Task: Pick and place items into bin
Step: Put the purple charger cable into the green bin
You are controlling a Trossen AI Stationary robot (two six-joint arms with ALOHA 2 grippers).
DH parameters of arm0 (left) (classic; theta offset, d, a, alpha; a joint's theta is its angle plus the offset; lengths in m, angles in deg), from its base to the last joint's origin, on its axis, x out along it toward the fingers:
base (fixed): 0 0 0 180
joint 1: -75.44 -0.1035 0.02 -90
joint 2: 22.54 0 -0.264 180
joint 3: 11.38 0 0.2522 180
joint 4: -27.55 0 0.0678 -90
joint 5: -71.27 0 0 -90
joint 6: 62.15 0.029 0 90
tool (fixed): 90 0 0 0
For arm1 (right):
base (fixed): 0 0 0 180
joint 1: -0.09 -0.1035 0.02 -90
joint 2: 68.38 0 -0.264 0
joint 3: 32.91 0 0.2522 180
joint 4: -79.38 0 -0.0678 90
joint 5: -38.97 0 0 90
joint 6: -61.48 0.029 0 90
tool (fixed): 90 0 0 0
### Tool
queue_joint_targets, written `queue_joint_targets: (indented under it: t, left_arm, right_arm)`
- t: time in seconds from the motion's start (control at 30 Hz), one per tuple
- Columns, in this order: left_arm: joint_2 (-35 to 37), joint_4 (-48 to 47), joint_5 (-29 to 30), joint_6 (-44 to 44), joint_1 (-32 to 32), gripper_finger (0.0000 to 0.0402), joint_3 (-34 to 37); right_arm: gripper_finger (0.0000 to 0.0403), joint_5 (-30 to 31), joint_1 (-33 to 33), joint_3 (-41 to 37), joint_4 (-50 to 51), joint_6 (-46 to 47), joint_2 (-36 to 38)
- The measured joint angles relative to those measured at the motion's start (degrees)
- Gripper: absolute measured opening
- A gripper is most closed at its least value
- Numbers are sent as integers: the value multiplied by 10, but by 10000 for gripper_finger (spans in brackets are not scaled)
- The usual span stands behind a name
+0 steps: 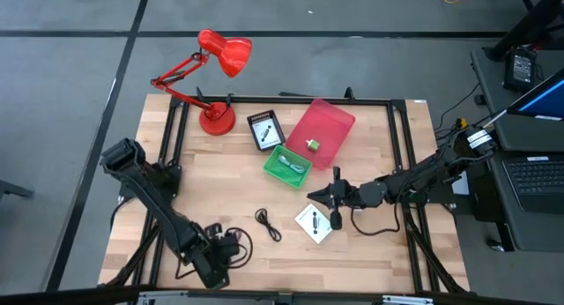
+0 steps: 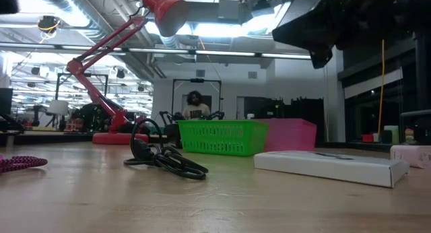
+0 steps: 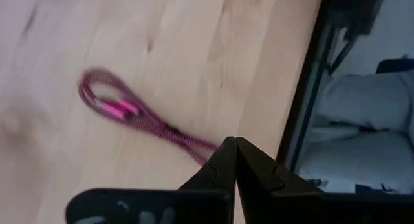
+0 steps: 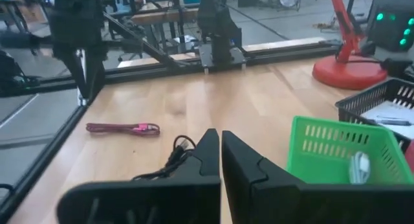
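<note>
A braided maroon cable [image 3: 129,117] and a coiled black cable [image 1: 267,222] lie on the wooden bench [image 1: 370,252], lower centre of the high view. A flat white box [image 1: 314,223] lies beside the closed, empty right gripper [image 1: 335,210]. The left gripper [image 3: 234,160] is closed and empty at lower left; mesh baskets, green [image 1: 288,167] and black [image 1: 264,130], and a pink bin sit mid-bench.

Wooden bench [image 1: 370,252] carries red desk lamp [image 1: 216,120], black tray [image 1: 265,130], pink bin [image 1: 320,129], green basket [image 1: 288,166], white box [image 1: 315,223], black cable [image 1: 267,222], maroon cable [image 3: 129,114].

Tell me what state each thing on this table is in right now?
Left gripper: jaws shut, empty.
Right gripper: jaws shut, empty.
Maroon cable: coiled, on the table.
Black cable: loose on the table.
Green basket: upright, something inside.
Pink bin: upside down, small item on top.
Lamp: standing.
</note>
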Motion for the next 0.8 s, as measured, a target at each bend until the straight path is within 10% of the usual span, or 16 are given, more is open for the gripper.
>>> queue_joint_targets:
  t: [0.8]
  left_arm:
    - [-3,-48,0,-140,-19,3,0]
  right_arm:
    - [0,0,-22,0,26,-4,0]
